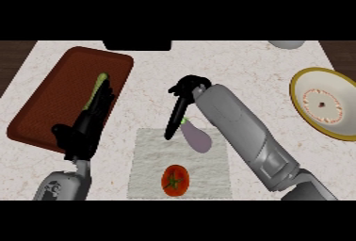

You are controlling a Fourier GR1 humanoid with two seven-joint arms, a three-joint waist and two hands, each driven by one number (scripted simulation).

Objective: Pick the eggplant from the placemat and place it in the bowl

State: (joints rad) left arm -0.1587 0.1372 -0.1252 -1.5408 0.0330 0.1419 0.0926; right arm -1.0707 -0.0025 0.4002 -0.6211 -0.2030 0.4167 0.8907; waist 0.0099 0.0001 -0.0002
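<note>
Fingers (173,120) of the right hand (182,96) point straight down, uncurled, tips just at ten o'clock of the eggplant (197,137) lying on the white placemat (149,155) with a tomato (175,180), the bowl (324,102) well apart at three o'clock, the left hand (87,127) resting open over the brown tray (62,84).

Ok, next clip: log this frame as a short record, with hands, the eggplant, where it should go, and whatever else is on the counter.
right hand: over the placemat's upper edge, fingers pointing down beside the eggplant, not closed on it
left hand: open, fingers straight, over the tray's right edge
purple eggplant: lying on the white cloth placemat
yellow-rimmed bowl: far right, nothing in it
red tomato: lower placemat
dark red rectangular tray: left
task stage: eggplant not yet picked
</note>
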